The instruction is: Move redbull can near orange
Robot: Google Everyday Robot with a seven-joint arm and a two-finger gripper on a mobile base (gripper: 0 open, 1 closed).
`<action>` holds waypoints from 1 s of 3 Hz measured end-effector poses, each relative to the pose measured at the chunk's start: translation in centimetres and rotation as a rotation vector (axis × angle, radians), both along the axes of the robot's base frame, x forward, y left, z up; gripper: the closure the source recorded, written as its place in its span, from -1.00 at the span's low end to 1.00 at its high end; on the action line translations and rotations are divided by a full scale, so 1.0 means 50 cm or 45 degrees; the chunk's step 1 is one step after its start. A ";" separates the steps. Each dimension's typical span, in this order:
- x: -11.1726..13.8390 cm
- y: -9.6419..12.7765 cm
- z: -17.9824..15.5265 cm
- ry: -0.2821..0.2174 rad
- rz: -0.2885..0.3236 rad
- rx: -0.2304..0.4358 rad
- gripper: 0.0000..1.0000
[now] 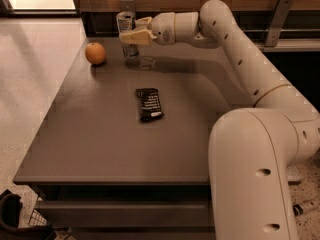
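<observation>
The redbull can (126, 25) is a slim silver can, upright at the far left of the grey table (100, 144). My gripper (131, 32) is shut on the redbull can and holds it at the table surface or just above; I cannot tell if it touches. The orange (95, 53) sits on the table about a can's width to the left of the can and a little nearer to me.
A flat black snack wrapper (149, 104) lies in the middle of the table. My white arm (235, 49) reaches across the far right side. A dark wall and ledge run behind the table. The floor lies to the left.
</observation>
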State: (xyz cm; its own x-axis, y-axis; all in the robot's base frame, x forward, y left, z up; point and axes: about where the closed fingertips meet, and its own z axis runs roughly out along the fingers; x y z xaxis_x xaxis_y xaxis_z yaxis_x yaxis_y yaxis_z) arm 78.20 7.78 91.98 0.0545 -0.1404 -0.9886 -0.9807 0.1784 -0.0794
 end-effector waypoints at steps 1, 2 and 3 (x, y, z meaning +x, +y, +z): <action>-0.016 0.026 -0.025 0.032 0.004 -0.012 1.00; -0.035 0.052 -0.057 0.078 0.028 0.025 1.00; -0.043 0.066 -0.068 0.094 0.043 0.037 0.95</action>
State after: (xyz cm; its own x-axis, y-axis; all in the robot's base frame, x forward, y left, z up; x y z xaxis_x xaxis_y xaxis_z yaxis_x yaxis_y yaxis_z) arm 76.05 11.07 88.59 -0.0148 -0.1112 -0.9937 -0.9893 0.1461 -0.0016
